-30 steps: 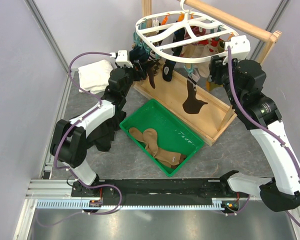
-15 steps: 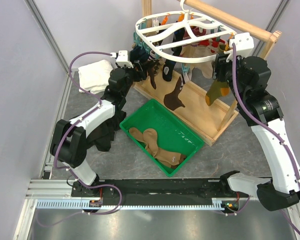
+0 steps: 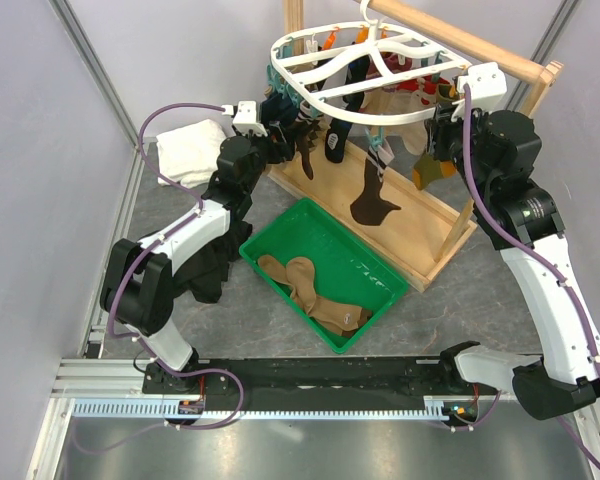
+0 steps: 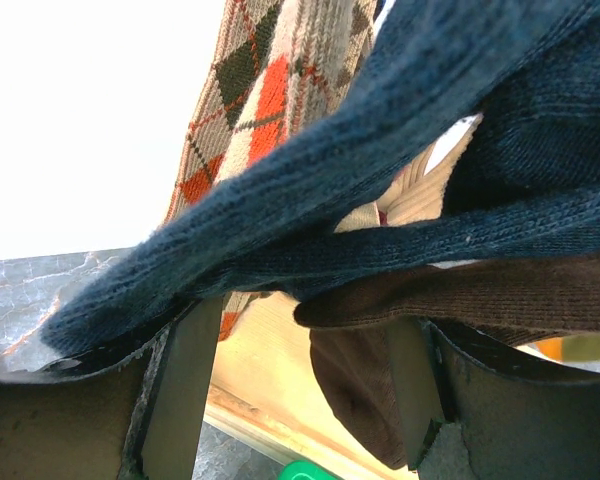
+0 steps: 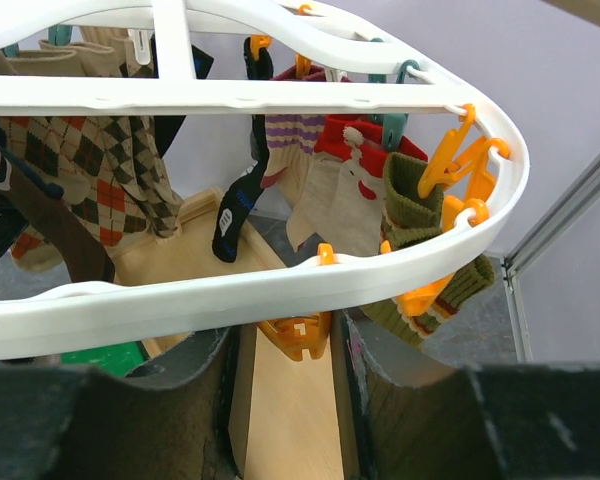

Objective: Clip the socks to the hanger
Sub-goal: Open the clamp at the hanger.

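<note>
- The table (image 3: 450, 320) is grey and marbled, closed in by pale wall panels (image 3: 180, 50), with an aluminium rail (image 3: 100, 372) along its near edge.
- A white towel (image 3: 190, 150) lies at the back left, and a black cloth (image 3: 210, 275) lies under the left arm.
- A green bin (image 3: 273, 225) sits mid-table holding tan socks (image 3: 310, 290), just in front of the wooden stand (image 3: 420, 225).
- The hanger (image 3: 380, 113) hangs from the stand's rail, with socks clipped under its rim, among them a dark brown sock (image 3: 372, 200) and an olive sock (image 3: 430, 165).
- The left gripper (image 4: 300, 320) has its jaws wide apart, crowded among hanging socks; a navy sock (image 4: 380, 150) drapes across just beyond its fingers, with an argyle sock (image 4: 270, 90) behind it.
- The right gripper (image 5: 290, 350) sits just under the hanger's front rim, its 2 fingers flanking an orange clip (image 5: 295, 335); I cannot tell whether they press it.
- Bare table shows to the right of the bin, between it and the right arm.
</note>
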`<state>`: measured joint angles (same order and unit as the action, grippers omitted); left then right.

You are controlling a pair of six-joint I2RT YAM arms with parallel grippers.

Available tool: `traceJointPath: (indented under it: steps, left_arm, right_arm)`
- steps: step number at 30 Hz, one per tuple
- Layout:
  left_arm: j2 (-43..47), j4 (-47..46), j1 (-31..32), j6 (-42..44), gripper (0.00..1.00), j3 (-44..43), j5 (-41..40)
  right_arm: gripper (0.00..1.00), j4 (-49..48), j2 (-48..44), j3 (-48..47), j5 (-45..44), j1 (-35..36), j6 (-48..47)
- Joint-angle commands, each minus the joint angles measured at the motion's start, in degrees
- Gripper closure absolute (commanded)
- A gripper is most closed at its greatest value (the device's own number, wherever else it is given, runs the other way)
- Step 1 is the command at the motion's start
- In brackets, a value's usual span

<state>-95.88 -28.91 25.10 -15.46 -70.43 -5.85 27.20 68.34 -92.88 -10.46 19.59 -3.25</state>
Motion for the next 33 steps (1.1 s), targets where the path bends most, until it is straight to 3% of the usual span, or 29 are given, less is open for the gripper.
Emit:
traceJointPath:
  steps: [1,3,12,21,28,33]
  left_arm:
    - [0.8,0.4,-0.7,-0.2,0.29,0.0,-0.4]
    - [0.9,0.5,-0.7,-0.2,0.29,0.1,-0.3]
    - [3.6,0.1,-0.6,0.1,0.29,2.7,3.0]
    - [10.9,0.2,-0.6,2.7,0.18,7.7,11.0]
    - [20.4,7.2,1.1,4.0,0.15,13.4,13.3]
    - [26.6,17.7,5.6,8.9,0.14,17.0,10.3]
  right_arm:
    - [0.7,-2.0,0.6,-0.3,-1.6,-0.2,0.8]
    - [0.79,-1.9,0.5,-0.1,-1.7,-0.3,1.5]
    - [1.0,-1.4,-1.4,1.3,0.5,-0.2,13.5]
    - [1.0,0.7,-1.5,0.3,8.2,-0.2,21.0]
    - [1.0,4.4,-0.7,-2.0,13.4,-0.1,23.2]
    - [1.0,6.9,-0.4,-2.1,14.1,-0.1,23.6]
